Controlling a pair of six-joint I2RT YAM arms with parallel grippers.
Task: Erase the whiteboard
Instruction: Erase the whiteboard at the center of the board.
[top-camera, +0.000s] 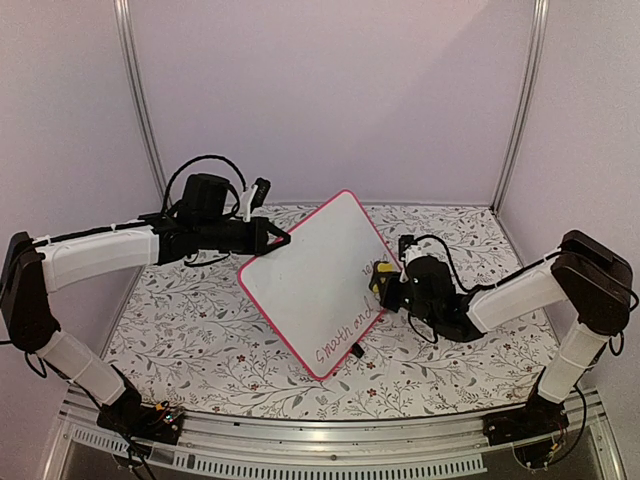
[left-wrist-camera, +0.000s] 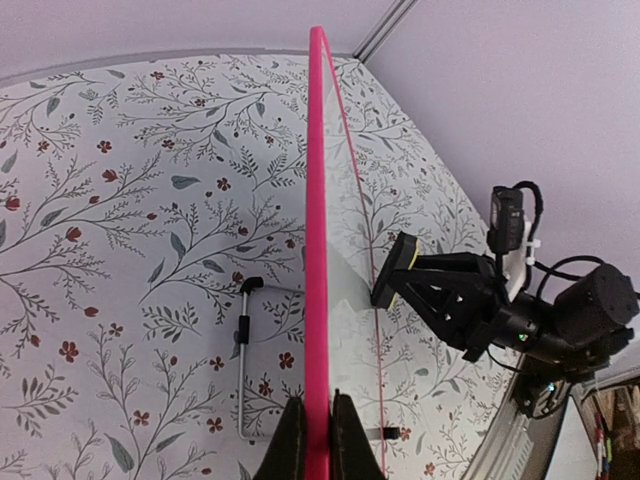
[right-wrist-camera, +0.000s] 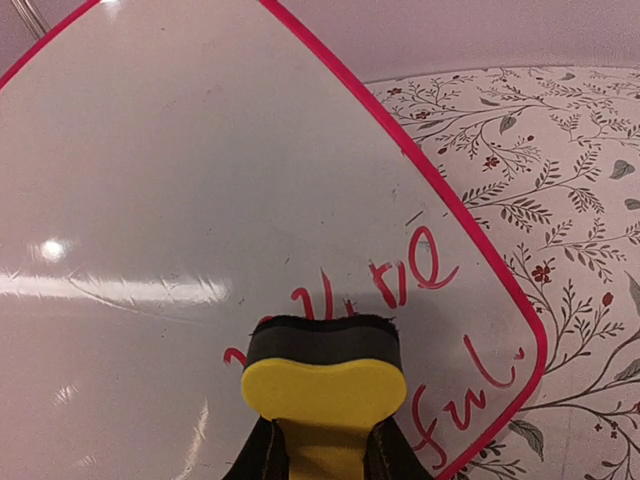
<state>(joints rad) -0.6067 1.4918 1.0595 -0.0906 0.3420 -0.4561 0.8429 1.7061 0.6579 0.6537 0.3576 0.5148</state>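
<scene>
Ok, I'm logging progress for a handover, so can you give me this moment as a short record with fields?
whiteboard: tilted up, edge clamped by left tool
eraser: yellow, dark felt side against the board face, held in right tool
red writing: along the lower right edge, not wiped
status: erasing unfinished

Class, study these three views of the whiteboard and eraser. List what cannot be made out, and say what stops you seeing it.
1. Right wrist view: the middle letters of the red writing are hidden behind the eraser.
2. Top view: the same writing is too small to read fully.
3. Left wrist view: the whiteboard is seen edge-on, so its written face does not show.
4. Left wrist view: the left fingers are cut off by the bottom edge.
</scene>
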